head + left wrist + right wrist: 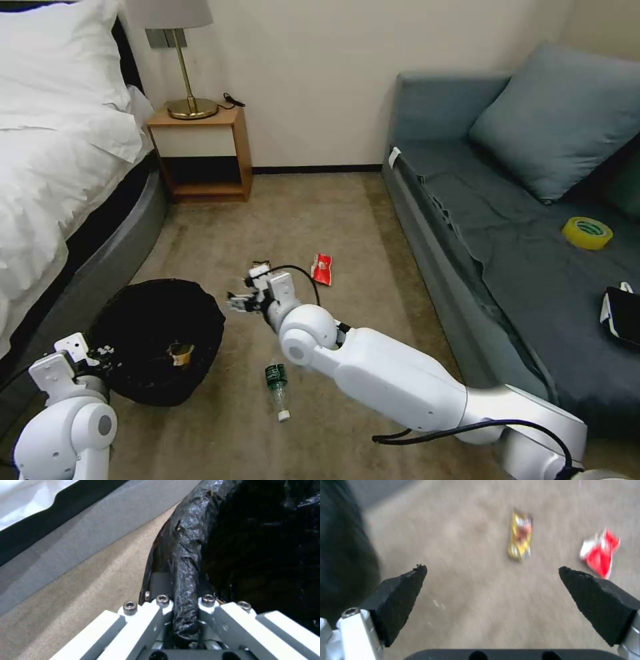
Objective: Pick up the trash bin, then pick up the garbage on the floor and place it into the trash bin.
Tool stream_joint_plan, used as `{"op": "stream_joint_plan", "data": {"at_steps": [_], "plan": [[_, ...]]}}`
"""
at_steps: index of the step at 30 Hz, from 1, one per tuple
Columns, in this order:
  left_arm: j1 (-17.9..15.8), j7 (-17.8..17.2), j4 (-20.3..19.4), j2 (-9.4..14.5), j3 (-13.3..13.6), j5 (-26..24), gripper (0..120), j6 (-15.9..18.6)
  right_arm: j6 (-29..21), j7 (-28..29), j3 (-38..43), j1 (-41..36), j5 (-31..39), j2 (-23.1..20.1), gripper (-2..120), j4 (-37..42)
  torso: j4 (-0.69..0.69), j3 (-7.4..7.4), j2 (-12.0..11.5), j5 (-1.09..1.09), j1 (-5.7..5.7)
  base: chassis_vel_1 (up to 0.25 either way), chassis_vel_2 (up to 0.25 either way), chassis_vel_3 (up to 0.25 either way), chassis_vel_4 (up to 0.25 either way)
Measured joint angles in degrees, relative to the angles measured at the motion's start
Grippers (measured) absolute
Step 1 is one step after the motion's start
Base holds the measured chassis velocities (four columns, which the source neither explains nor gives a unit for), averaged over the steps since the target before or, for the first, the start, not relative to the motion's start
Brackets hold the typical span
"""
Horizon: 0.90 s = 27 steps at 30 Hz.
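Black crinkled liner is pinched between my left gripper point(185, 610) jaws, which clamp the trash bin point(157, 340) rim. My right gripper point(493, 576) jaws stand wide apart over the carpet point(480, 610); just beyond them lie the gold-brown wrapper point(520, 538) and red packet point(599, 552). The bottle point(277, 387) sits beside the bin.

A bedroom: white-sheeted bed point(47, 153), wooden nightstand point(203, 157) with brass lamp point(187, 80), grey-blue sofa point(520, 253), beige carpet point(313, 220).

black-lined trash bin point(157, 340) holding tan wrapper point(181, 354), bottle point(277, 388) lying on carpet
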Motion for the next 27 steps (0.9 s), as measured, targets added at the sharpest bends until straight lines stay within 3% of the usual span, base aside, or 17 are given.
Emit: {"op": "stream_joint_plan", "data": {"at_steps": [6, 19, 27], "plan": [[0.46, 0.06, 0.0, -0.07, -0.67, -0.08, 2, 0.0, -0.59, -1.4, -4.13, -1.36, 1.09, 0.47, 100, -5.9, 0.01, 0.0, 0.0, 0.0, 0.0, 0.0, 0.0, 0.0, 0.0], [1.93, 0.08, -2.46, -0.23, -2.99, -0.9, 2, -0.01, 5.81, -4.84, -16.34, -2.08, 0.24, 4.63, 100, -21.78, 0.01, 0.0, 0.0, -0.01, 0.0, 0.0, 0.0, 0.0, 0.0], [2.84, 0.12, -2.87, -0.82, -3.95, -1.08, 2, -0.01, 7.09, -5.56, -17.69, -3.3, -0.56, 5.58, 100, -24.21, 0.01, 0.0, 0.0, -0.01, 0.0, 0.0, 0.0, 0.0, 0.0]]}}
